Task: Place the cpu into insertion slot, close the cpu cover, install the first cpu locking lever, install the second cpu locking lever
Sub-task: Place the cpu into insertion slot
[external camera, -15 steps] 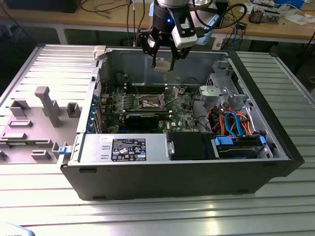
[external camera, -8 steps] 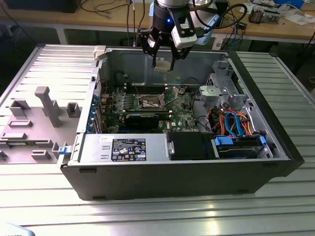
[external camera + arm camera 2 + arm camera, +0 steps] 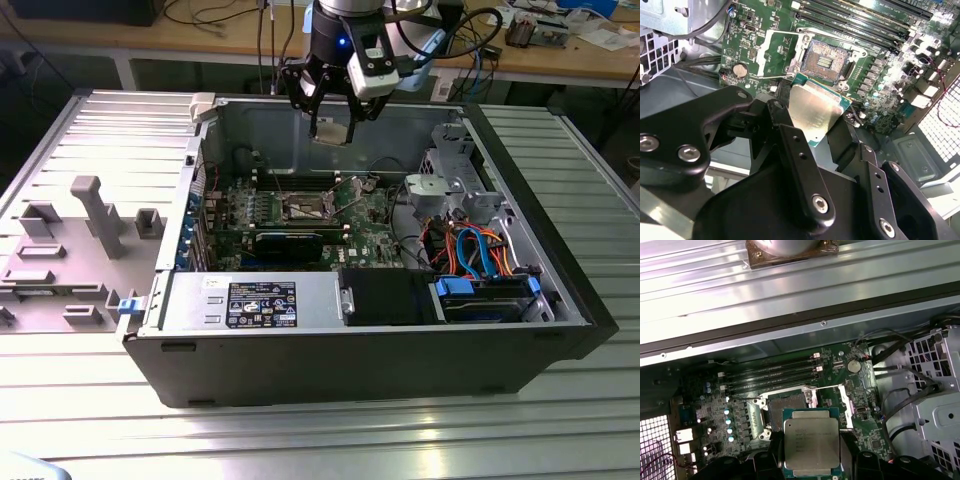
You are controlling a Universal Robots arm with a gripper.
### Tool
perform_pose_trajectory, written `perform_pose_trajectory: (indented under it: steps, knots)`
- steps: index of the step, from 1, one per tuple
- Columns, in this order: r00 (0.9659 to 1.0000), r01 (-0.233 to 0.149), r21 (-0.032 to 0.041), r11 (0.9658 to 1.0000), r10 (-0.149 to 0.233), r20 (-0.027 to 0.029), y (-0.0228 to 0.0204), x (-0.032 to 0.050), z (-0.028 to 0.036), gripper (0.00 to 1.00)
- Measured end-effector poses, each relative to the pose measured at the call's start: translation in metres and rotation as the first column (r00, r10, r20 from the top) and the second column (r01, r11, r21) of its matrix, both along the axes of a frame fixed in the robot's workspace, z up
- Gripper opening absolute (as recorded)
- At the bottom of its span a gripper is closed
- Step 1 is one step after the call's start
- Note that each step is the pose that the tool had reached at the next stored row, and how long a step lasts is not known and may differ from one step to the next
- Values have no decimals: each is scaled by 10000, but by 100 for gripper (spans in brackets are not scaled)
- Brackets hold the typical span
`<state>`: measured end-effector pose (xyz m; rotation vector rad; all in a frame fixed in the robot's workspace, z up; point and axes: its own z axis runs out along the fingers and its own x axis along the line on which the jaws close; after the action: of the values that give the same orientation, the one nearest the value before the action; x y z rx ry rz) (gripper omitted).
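My gripper [image 3: 332, 126] hangs over the back of the open computer case, shut on the cpu [image 3: 328, 136], a thin square chip with a pale metal face. In both wrist views the cpu [image 3: 815, 112] [image 3: 811, 442] sits between the black fingers [image 3: 800, 165], held by two opposite edges. The insertion slot [image 3: 308, 207] [image 3: 825, 60] [image 3: 785, 407] lies below on the green board, dark centre bare. The cpu cover [image 3: 772, 55] is swung open beside the slot. The chip is above the slot and apart from it.
Long memory slots [image 3: 770, 377] run beside the socket. A drive cage [image 3: 455, 185] and blue and orange cables [image 3: 475, 250] fill the case at the exterior view's right. A silver-grey power supply [image 3: 260, 300] lines the front wall. A grey fixture tray [image 3: 80, 230] lies outside at the exterior view's left.
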<state>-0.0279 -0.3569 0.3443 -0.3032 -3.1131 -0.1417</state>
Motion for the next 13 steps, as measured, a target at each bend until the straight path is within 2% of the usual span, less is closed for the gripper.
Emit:
perform_pose_trajectory:
  steps: [13]
  knots:
    - [9997, 242, 0, 9997, -242, 0, 0, 0, 0, 55]
